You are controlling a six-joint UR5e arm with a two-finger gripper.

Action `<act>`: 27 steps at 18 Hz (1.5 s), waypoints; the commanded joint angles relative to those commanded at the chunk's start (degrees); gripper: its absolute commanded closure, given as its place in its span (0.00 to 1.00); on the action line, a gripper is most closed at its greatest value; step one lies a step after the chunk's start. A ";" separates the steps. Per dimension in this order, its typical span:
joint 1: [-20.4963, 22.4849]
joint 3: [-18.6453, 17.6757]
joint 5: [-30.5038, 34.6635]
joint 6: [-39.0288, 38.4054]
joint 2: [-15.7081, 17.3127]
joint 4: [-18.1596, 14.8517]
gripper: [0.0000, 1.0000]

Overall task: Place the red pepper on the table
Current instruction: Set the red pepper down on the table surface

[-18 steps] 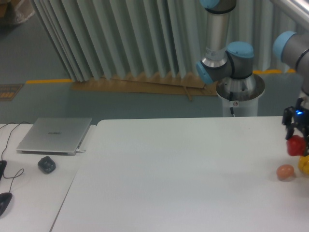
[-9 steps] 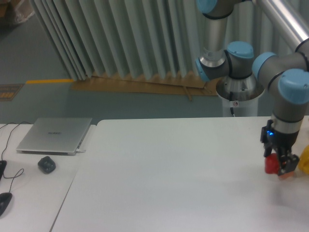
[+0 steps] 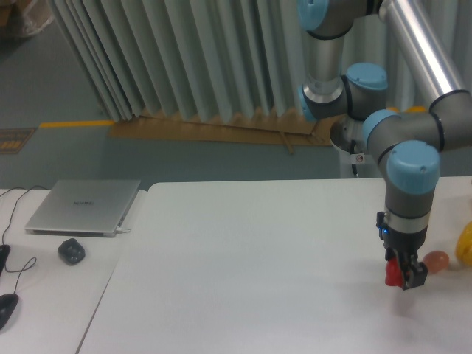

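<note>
Gripper (image 3: 404,276): pointing down, fingers clamped on the red pepper (image 3: 394,273), which shows as a red patch on its left side
Red pepper: held over the right part of the table (image 3: 258,258); contact with the top cannot be told
Orange-pink ball (image 3: 436,260): on the table just right of the gripper; yellow object (image 3: 464,247) beyond it at the edge
Status: pepper grasped and carried; lowering and release judged outstanding

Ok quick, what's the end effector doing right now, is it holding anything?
End effector: closed on the red pepper, carrying it over the table, left of the orange-pink ball.
</note>
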 joint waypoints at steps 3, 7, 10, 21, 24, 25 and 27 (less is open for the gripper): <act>-0.09 -0.09 0.18 0.00 0.00 0.00 0.75; -0.09 -0.70 4.47 0.35 -0.09 0.09 0.75; -0.09 -0.79 5.19 0.00 0.00 0.09 0.65; -0.26 -0.79 5.10 -3.51 0.09 0.27 0.35; -0.35 -0.88 5.27 -4.21 0.00 1.41 0.08; -0.35 -0.97 5.19 -5.18 0.00 1.58 0.03; -0.35 -1.14 5.19 -5.36 0.17 1.85 0.00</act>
